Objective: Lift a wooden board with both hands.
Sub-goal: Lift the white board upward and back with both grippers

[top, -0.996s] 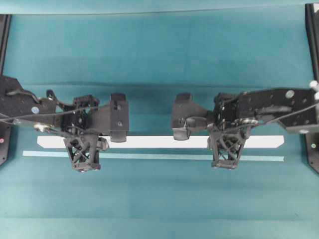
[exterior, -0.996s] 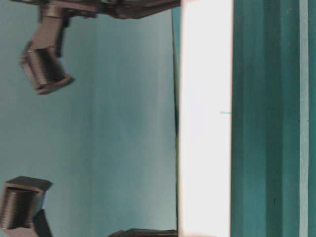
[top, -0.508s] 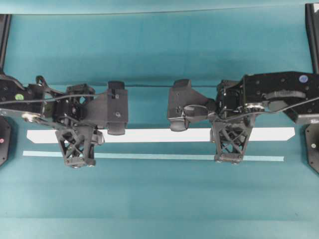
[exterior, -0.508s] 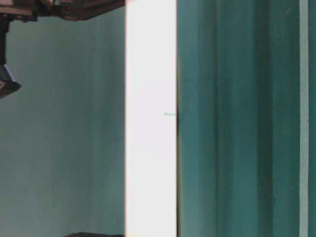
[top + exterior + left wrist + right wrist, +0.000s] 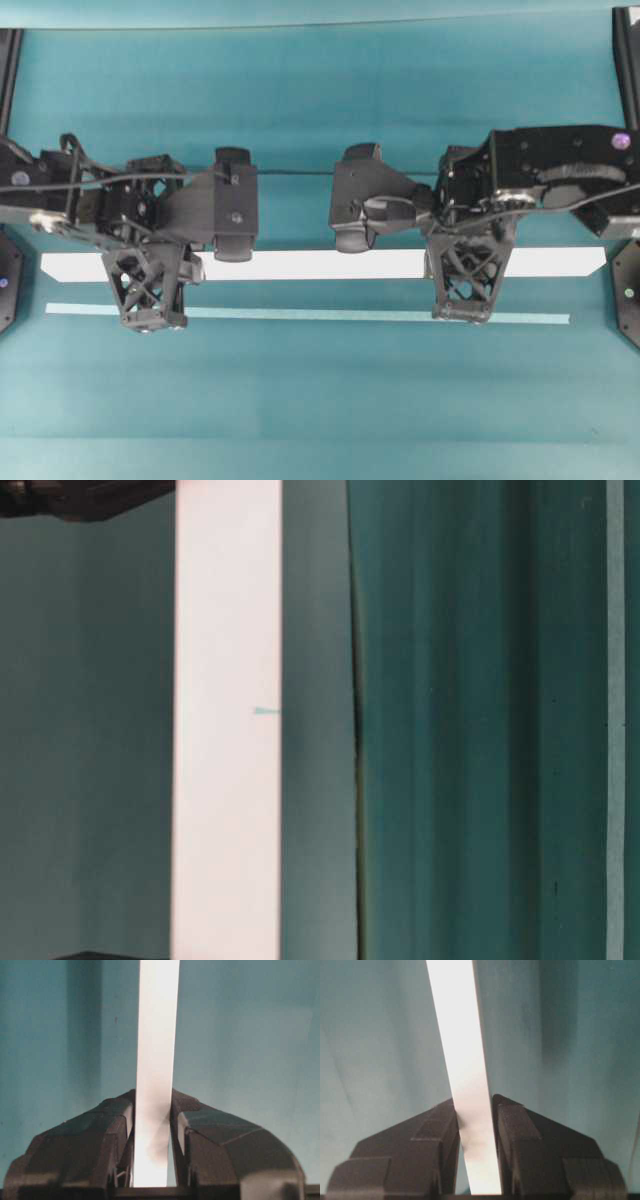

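The wooden board (image 5: 320, 265) is a long white plank lying level across the overhead view, held above the teal table. My left gripper (image 5: 150, 268) is shut on it near its left end. My right gripper (image 5: 462, 265) is shut on it near its right end. In the left wrist view the board (image 5: 157, 1035) runs between the black fingers of the left gripper (image 5: 152, 1110), which press its two long edges. The right wrist view shows the same clamp by the right gripper (image 5: 475, 1110) on the board (image 5: 457, 1035). The sideways table-level view shows the board (image 5: 228, 730) off the surface.
A thin pale teal strip (image 5: 320, 315) lies flat on the table just in front of the board, also seen as the strip (image 5: 615, 720) in the table-level view. Black arm bases stand at the left edge (image 5: 8, 290) and right edge (image 5: 628, 300).
Both grippers have risen with the board clamped in them. It looks longer from overhead and stands farther from the table surface in the table-level view. Neither grip has changed.
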You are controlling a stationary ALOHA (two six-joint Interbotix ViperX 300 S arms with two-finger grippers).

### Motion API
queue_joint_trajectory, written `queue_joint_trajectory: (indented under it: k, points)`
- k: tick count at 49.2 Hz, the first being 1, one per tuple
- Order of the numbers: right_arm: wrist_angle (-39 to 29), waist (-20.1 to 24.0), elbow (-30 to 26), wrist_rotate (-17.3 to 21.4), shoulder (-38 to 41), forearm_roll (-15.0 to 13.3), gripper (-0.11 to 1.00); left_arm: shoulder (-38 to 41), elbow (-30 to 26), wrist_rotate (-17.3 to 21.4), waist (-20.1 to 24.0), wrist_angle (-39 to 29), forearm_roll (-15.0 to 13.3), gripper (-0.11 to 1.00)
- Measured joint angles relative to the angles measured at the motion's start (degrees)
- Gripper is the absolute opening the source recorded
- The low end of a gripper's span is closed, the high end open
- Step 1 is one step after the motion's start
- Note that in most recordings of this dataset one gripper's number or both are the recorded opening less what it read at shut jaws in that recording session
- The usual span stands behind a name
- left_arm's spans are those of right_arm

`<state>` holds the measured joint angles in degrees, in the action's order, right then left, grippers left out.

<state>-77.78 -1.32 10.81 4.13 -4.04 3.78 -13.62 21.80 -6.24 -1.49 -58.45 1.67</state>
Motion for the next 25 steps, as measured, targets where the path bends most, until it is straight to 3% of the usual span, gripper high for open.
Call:
queue_joint_trajectory:
  k: [25]
  points:
    - [-7.8,0.0,-7.6,0.4,0.1,0.0,0.21,-1.7,-6.0,0.1,0.1,-6.2,-0.1,0.17]
